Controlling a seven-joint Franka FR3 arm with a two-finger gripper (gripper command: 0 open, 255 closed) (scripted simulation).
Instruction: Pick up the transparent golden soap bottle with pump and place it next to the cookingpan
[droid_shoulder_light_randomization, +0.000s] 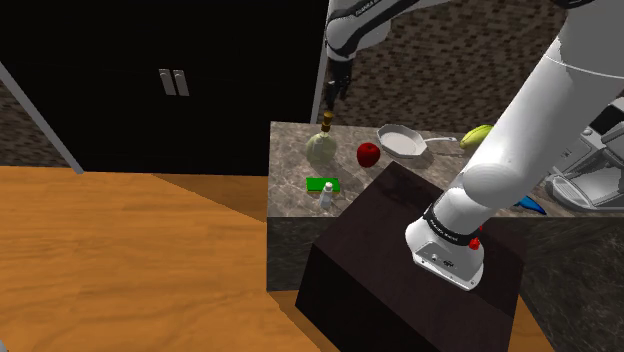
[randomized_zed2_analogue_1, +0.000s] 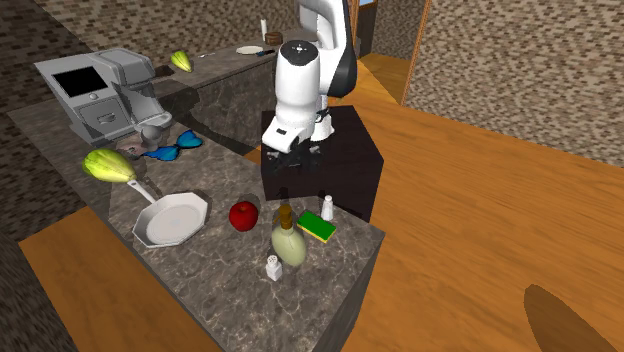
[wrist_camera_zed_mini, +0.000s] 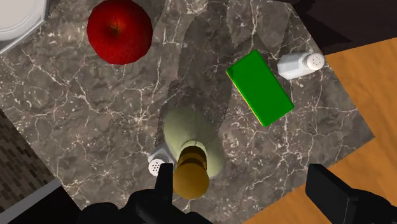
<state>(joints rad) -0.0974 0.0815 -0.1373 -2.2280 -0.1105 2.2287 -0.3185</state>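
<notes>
The soap bottle (droid_shoulder_light_randomization: 322, 149) is pale yellow-green and round-bellied with a golden pump top; it stands upright on the marble counter (droid_shoulder_light_randomization: 293, 198) near its far corner. My gripper (droid_shoulder_light_randomization: 330, 104) hangs just above it, open. In the wrist view the pump head (wrist_camera_zed_mini: 191, 173) sits just inside one of the fingers (wrist_camera_zed_mini: 163, 184), off centre in the open gripper (wrist_camera_zed_mini: 245, 191), untouched. The white pan (droid_shoulder_light_randomization: 402, 140) lies beyond a red apple (droid_shoulder_light_randomization: 369, 154). In the second exterior view the bottle (randomized_zed2_analogue_1: 288, 242) stands between the apple (randomized_zed2_analogue_1: 243, 215) and a green sponge (randomized_zed2_analogue_1: 316, 227), with the pan (randomized_zed2_analogue_1: 172, 220) further along.
A small white shaker (wrist_camera_zed_mini: 157, 162) stands against the bottle's base, and another shaker (wrist_camera_zed_mini: 299, 64) stands beside the sponge (wrist_camera_zed_mini: 259, 86) at the counter edge. A yellow-green vegetable (randomized_zed2_analogue_1: 110, 165), a blue object (randomized_zed2_analogue_1: 172, 150) and a grey appliance (randomized_zed2_analogue_1: 100, 90) lie past the pan. Wooden floor (randomized_zed2_analogue_1: 480, 220) surrounds the counter.
</notes>
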